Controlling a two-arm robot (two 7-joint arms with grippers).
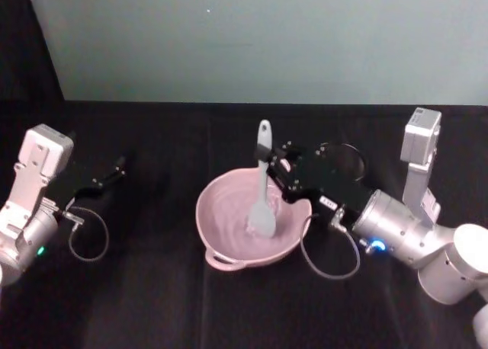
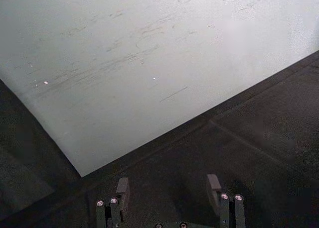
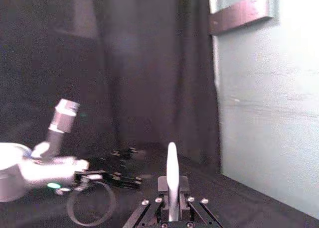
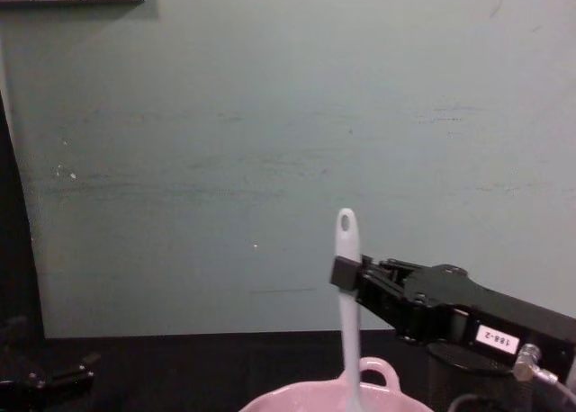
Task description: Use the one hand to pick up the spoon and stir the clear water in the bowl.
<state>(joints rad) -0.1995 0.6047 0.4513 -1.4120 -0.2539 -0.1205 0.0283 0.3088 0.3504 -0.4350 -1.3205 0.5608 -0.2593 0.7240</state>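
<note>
The pale pink bowl (image 1: pixel 207 216) stands at the middle of the black table, its rim (image 4: pixel 310 399) low in the chest view. The white spoon (image 1: pixel 263 183) stands nearly upright in it, head down inside the bowl and the holed tip of the handle up. My right gripper (image 1: pixel 276 170) reaches in from the right and is shut on the spoon's handle (image 4: pixel 347 291) a little below the tip. In the right wrist view the handle (image 3: pixel 172 168) rises from between the shut fingers. My left gripper (image 1: pixel 116 168) is parked far left, open (image 2: pixel 168 188) and holding nothing.
A black mesh cup (image 4: pixel 454 376) stands just right of the bowl, under my right arm. Loose cable loops hang from both wrists near the table (image 1: pixel 152 303). A pale green wall (image 1: pixel 267 36) closes the back edge.
</note>
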